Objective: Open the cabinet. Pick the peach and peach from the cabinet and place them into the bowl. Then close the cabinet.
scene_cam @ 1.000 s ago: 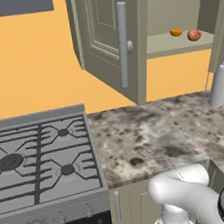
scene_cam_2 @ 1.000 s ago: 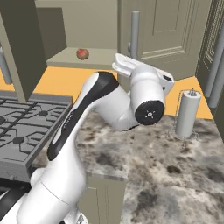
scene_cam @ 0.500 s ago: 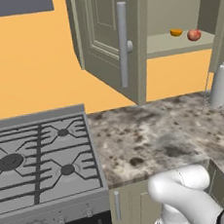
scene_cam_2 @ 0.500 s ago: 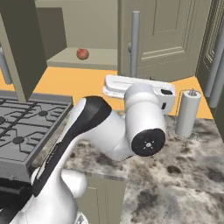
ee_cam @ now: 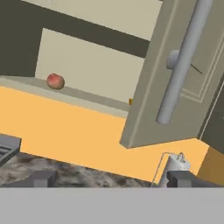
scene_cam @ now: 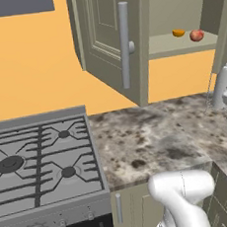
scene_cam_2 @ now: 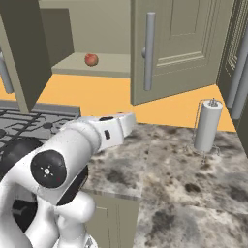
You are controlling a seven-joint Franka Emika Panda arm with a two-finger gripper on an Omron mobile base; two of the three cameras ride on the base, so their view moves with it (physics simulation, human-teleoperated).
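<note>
- Hand view: the gripper (ee_cam: 113,178) stands with its two dark fingertips (ee_cam: 41,178) spread wide and nothing between them; it looks up at the cabinet (ee_cam: 96,65) from below and well short of it; the reddish peach (ee_cam: 55,81) sits on the shelf edge to the left, and a sliver of orange at the open door's (ee_cam: 183,78) edge may be the other peach, though I cannot be sure; the door's long grey bar handle (ee_cam: 181,61) runs up the right side; a paper towel roll (ee_cam: 175,168) shows low down, near the right fingertip.
- Left base view: the cabinet door (scene_cam: 113,41) hangs swung out over the stove (scene_cam: 41,162) end of the speckled counter (scene_cam: 153,141); on the shelf behind it lie the orange-yellow peach (scene_cam: 178,32) and the reddish peach (scene_cam: 196,35), close beside each other but apart; the paper towel roll (scene_cam: 222,84) stands at the counter's right; I see no bowl from here.
- Right base view: the white arm (scene_cam_2: 72,160) reaches forward low over the counter (scene_cam_2: 184,179), its hand end pointing toward the cabinet wall; the reddish peach (scene_cam_2: 90,59) rests on the shelf, the open door (scene_cam_2: 179,48) to its right; the paper towel roll (scene_cam_2: 207,127) stands further right.
- Progress, as I judge it: the cabinet is open, so the first step is done; both peaches lie on the shelf, neither picked; reaching up for one comes next, then the bowl twice over, then closing the doors.
</note>
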